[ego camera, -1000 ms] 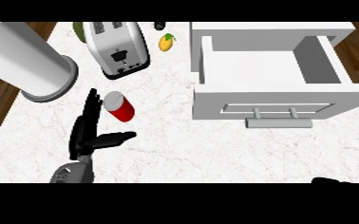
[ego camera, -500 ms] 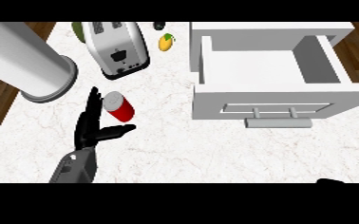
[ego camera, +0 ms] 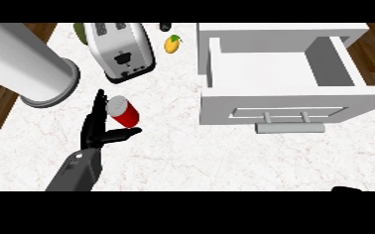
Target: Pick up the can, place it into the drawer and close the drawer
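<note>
Left hand has slid up the frame since half a sec ago, fingers straight along the red can w/ thumb under it, not clenched round it. Can's at center-left on the counter. Open drawer sits right; toaster, grey cylinder, yellow fruit up top. Right hand barely shows bottom right, can't tell its state.

So the can sits left of the open drawer, well apart, with the left hand right up against its left side. Toaster behind the can — big cylinder further left, small fruit between toaster and drawer.
</note>
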Controlling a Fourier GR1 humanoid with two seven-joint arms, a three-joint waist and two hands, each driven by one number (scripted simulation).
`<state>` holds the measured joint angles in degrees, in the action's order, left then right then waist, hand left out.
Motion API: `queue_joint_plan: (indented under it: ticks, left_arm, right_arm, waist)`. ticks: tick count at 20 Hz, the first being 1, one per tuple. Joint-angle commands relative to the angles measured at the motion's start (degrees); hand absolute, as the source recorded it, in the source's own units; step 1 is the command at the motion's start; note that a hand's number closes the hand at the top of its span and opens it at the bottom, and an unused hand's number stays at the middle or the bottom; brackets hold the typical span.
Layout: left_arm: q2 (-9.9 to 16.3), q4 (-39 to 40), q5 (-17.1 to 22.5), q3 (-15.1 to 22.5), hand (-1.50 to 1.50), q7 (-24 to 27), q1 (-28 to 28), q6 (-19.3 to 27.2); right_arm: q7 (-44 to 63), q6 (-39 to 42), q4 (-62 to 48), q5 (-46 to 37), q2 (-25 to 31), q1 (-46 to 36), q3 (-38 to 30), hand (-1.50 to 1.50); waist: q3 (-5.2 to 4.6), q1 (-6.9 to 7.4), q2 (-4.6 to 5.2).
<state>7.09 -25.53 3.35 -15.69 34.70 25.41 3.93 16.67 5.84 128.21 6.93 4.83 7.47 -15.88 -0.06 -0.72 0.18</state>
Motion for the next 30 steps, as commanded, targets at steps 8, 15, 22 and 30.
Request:
queue_joint_plan:
  ticks: [8,15,22,30]
  left_arm:
    - [1.54,10.85,-0.57,0.24,1.5,1.53,10.34,-6.89]
    - [-0.44,13.5,-0.86,0.57,1.5,7.13,10.23,-10.35]
    - [-0.45,9.59,0.99,0.16,1.5,4.57,12.9,-13.55]
    - [-4.15,9.07,2.06,-0.35,1.5,7.14,13.51,-7.21]
  right_arm:
    - [0.95,-0.98,-0.84,-1.4,0.21,-3.34,0.6,-1.5]
    - [3.25,0.35,-0.21,2.75,2.9,-3.91,-3.27,-1.5]
    - [-5.78,0.76,-3.03,-1.33,-1.16,0.15,-1.77,-1.5]
    - [1.29,-1.29,0.19,-2.08,0.6,-3.68,-1.33,-1.5]
  waist:
    - [-0.03,-0.36,0.16]
    - [-0.04,-0.52,0.23]
    - [0.07,0.18,-0.11]
    - [0.02,0.02,0.02]
